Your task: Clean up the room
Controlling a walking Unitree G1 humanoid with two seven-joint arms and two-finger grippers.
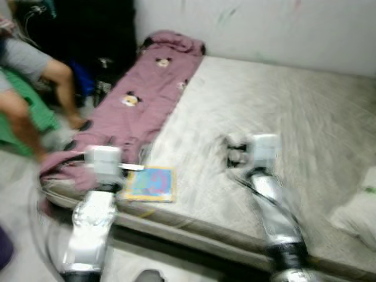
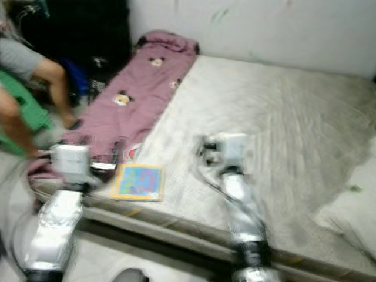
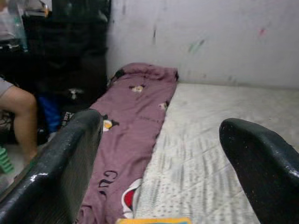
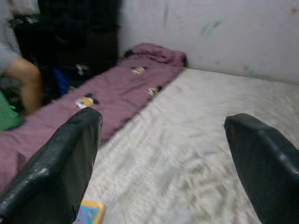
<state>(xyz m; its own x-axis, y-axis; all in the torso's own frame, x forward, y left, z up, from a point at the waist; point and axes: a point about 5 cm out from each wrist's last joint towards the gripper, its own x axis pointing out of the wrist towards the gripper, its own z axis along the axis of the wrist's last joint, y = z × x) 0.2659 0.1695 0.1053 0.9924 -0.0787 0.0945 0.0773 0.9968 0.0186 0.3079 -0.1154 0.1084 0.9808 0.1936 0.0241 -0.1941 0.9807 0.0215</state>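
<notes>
Both pairs of fingers (image 3: 56,168) spread wide, nothing held. Our left gripper (image 3: 159,172) hangs just short of the picture book (image 1: 150,184); right gripper (image 4: 163,163) is further over the mattress (image 1: 282,111). Book lies flat at the mattress's near edge, beside the purple blanket (image 1: 135,103). Views are blurred, so we risk misjudging the reach and pushing the book off the edge. A person (image 1: 29,88) sits beyond the blanket.

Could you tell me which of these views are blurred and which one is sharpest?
Left eye and right eye views: smeared by motion, the arms and the book soft-edged. Right wrist view: mildly blurred over the mattress. Left wrist view: sharpest, the purple blanket crisp, with dark shade at the far left.
</notes>
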